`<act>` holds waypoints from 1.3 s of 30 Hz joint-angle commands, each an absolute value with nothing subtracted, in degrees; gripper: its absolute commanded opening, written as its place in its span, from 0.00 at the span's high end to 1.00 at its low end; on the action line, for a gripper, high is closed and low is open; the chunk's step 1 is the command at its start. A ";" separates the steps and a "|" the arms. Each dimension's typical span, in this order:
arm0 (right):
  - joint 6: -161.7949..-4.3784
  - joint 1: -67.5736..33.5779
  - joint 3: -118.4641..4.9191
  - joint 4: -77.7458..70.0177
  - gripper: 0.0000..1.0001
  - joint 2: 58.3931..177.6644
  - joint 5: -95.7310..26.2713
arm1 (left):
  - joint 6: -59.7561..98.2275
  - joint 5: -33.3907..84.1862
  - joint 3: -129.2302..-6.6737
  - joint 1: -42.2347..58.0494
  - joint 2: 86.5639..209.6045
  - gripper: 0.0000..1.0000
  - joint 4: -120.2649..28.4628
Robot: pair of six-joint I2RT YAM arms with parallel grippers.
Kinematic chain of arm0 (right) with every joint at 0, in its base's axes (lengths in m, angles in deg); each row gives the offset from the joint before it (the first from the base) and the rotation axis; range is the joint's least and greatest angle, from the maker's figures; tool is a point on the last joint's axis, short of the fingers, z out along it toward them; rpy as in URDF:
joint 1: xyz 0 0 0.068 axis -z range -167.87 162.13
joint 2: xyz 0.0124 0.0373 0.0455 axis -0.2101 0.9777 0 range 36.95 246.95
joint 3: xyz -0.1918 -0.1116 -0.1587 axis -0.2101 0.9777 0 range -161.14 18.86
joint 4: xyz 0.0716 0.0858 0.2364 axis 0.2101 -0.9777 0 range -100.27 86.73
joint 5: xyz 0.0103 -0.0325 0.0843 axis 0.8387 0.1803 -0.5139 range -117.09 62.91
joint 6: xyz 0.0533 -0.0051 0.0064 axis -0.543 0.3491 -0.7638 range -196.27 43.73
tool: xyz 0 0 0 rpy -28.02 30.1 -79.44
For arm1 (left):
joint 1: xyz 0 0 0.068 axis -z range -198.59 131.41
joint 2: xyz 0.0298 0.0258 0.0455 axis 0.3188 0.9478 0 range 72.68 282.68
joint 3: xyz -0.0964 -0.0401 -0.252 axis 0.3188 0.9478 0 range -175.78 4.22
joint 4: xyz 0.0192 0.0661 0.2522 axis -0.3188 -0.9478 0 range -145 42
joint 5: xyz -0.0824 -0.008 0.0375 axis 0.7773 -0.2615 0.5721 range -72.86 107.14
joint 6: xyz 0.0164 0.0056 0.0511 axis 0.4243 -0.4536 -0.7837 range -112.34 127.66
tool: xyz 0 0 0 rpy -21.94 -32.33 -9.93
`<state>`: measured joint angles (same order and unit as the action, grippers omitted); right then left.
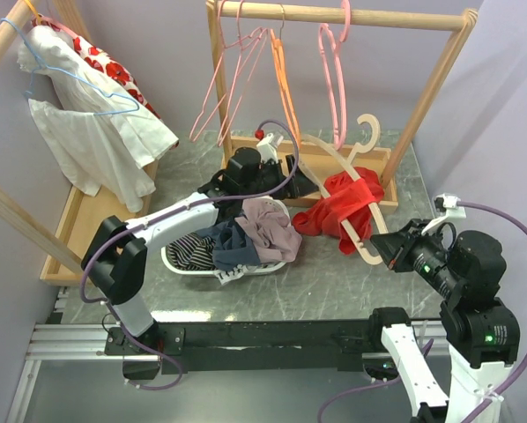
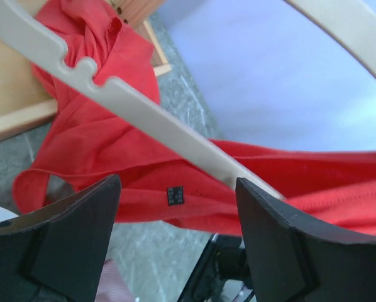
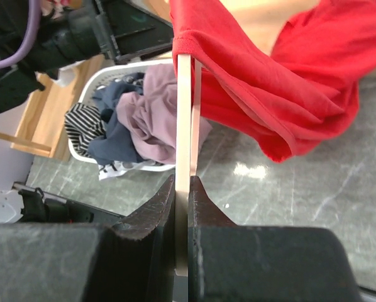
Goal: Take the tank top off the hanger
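The red tank top [image 1: 343, 207] is draped on the wooden hanger [image 1: 362, 240] toward the far right corner of the worktop [image 1: 334, 282]. The hanger's lower end is clamped by the right gripper [image 3: 183, 189]. The left gripper [image 2: 176, 182] is spread wide close to the cloth.

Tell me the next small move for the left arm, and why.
Probably ease the left gripper forward and close it on the red tank top just below the hanger arm. Its jaws stand open facing that fabric, and the right gripper clamps the hanger's end, steadying it for a pull.
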<state>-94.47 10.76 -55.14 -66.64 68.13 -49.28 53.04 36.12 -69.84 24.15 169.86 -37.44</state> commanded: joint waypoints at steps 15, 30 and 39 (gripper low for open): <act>-91.65 10.72 -52.86 -61.19 1.00 63.93 -57.50 | 67.16 30.41 -75.50 23.51 175.77 0.35 -27.52; -91.12 10.72 -51.27 -59.96 0.76 64.55 -57.86 | 64.26 28.30 -74.97 24.03 175.07 0.94 -32.45; -91.83 10.72 -54.09 -59.60 0.54 65.59 -50.82 | 63.38 27.42 -73.48 24.12 174.46 0.99 -32.89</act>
